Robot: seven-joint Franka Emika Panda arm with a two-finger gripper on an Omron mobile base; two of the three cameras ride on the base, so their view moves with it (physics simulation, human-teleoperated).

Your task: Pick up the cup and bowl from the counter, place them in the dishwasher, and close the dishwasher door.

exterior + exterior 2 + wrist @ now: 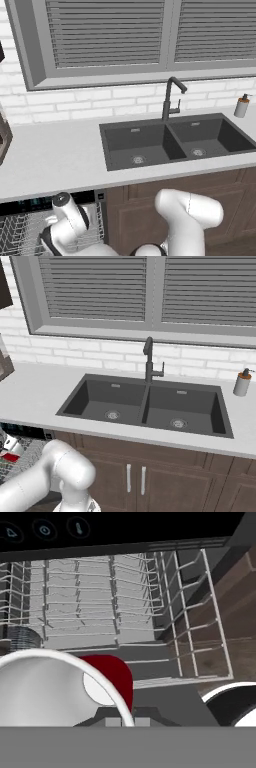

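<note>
The red cup point(117, 672) with its white rim fills the lower left of the hand view, tipped toward the camera. My gripper point(127, 720) is shut on its wall, just above the dishwasher's wire rack point(100, 602). A grey round thing at the rack's left, apparently the bowl point(20, 639), lies in the rack. From the right base view the cup point(9, 457) shows as a red patch at the left edge. The dishwasher point(30, 202) stands open under the counter point(55, 155), with teal lights on its black strip. The dishwasher door is folded down beneath the rack.
A dark double sink point(150, 145) with a black faucet point(167, 102) is set in the counter. A tan soap dispenser point(242, 106) stands at the far right. Brown cabinets point(145, 210) flank the dishwasher on the right. My white arm point(190, 210) bends low in front of them.
</note>
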